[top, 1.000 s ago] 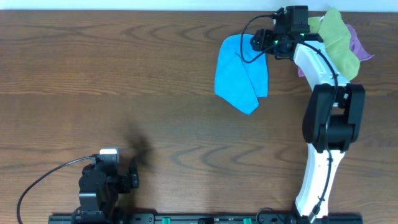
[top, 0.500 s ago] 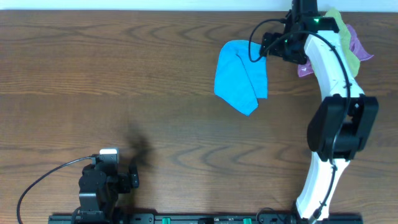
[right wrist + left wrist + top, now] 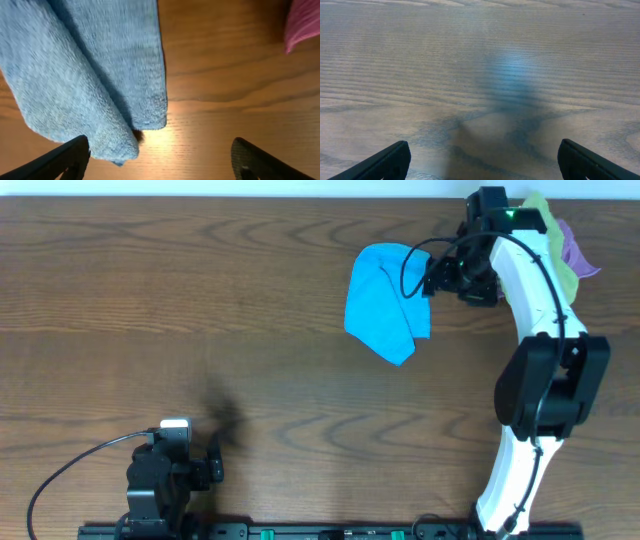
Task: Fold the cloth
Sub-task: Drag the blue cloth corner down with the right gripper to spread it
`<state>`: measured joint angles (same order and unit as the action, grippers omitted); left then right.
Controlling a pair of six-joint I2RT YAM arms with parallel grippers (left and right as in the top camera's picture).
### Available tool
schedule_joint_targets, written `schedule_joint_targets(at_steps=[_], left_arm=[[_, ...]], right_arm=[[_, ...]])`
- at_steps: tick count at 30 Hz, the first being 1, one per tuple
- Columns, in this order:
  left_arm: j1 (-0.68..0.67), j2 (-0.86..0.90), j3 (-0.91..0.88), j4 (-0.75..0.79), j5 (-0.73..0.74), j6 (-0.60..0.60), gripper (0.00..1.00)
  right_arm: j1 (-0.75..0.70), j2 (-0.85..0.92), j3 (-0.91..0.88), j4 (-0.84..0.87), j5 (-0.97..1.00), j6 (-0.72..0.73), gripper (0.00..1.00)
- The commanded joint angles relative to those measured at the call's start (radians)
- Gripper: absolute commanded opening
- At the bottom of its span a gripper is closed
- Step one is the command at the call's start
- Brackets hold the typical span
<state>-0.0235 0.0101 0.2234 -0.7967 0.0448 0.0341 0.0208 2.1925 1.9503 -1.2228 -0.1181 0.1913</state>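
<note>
The soft sky-blue microfibre cloth (image 3: 385, 300) lies doubled in the overhead frame's upper right. The right gripper (image 3: 432, 280), open and empty, hovers at its right edge; pinching one layer alone could skew the fold. The left gripper (image 3: 190, 465) sits open, lower left.

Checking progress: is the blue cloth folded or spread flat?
Folded, loosely. The cloth lies doubled over, one layer overlapping the other, edges unaligned.

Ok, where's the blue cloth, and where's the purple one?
blue cloth (image 3: 385, 295): overhead view, in its upper part, just right of centre.
purple cloth (image 3: 306, 20): right wrist view, on the edge showing at the top right corner.
</note>
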Motion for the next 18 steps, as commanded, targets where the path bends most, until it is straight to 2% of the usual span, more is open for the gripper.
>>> schedule_joint_targets(at_steps=[1, 10, 18], left_arm=[[-0.005, -0.006, -0.037, -0.037, -0.004, 0.011, 0.95], [-0.005, -0.006, -0.037, -0.037, -0.004, 0.011, 0.95], [-0.005, -0.006, -0.037, -0.037, -0.004, 0.011, 0.95]], right_arm=[[-0.002, -0.015, -0.077, 0.024, -0.061, -0.013, 0.84], [-0.002, -0.014, -0.283, 0.191, -0.129, -0.005, 0.73], [-0.001, -0.014, -0.363, 0.29, -0.163, 0.024, 0.63]])
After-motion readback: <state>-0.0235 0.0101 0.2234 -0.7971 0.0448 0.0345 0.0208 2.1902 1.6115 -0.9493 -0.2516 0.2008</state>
